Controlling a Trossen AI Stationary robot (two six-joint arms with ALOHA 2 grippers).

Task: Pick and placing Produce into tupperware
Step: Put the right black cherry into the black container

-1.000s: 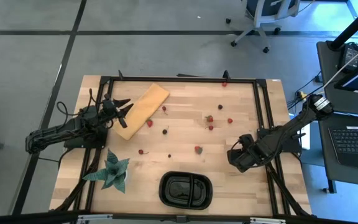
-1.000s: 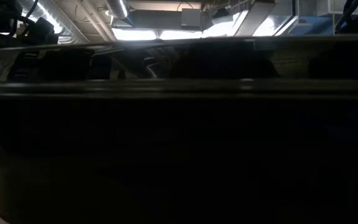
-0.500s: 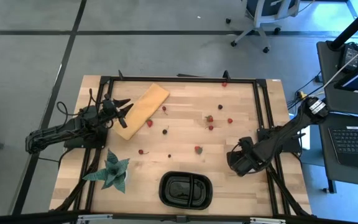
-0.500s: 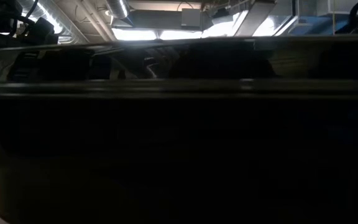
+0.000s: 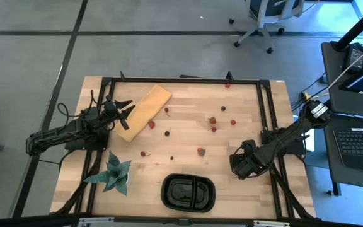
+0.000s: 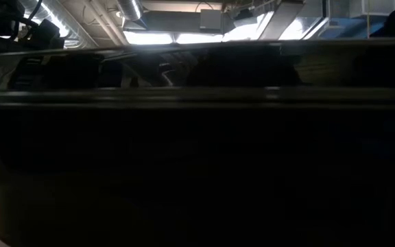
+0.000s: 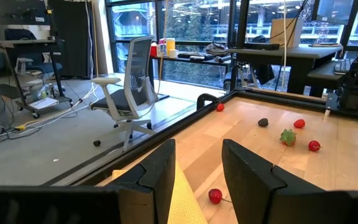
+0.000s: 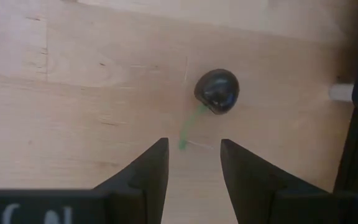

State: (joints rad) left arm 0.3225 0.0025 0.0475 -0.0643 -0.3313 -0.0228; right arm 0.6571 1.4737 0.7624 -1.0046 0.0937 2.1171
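Note:
Small red fruits such as the strawberry (image 5: 201,151) and darker berries (image 5: 167,132) lie scattered on the wooden table. The black tray (image 5: 188,192) sits near the near edge, and its dark wall (image 6: 197,171) fills the low view. My right gripper (image 5: 238,165) is open near the table's right side. It points down over a dark cherry (image 8: 217,91) whose green stem (image 8: 188,127) runs toward the gap of my right gripper (image 8: 193,155). My left gripper (image 5: 123,108) is open above the tan cloth (image 5: 144,112). My left gripper (image 7: 197,168) faces a red fruit (image 7: 215,196).
A green spiky plant (image 5: 113,173) stands at the near left, beside the tray. Black frame rails (image 5: 265,113) run along the table's edges, one close to my right gripper. Bare wood lies between the tray and the fruits. An office chair (image 7: 132,78) stands beyond the table.
My right gripper has shifted a little toward the table's near edge and left. The fruits, tray and cloth have kept their places.

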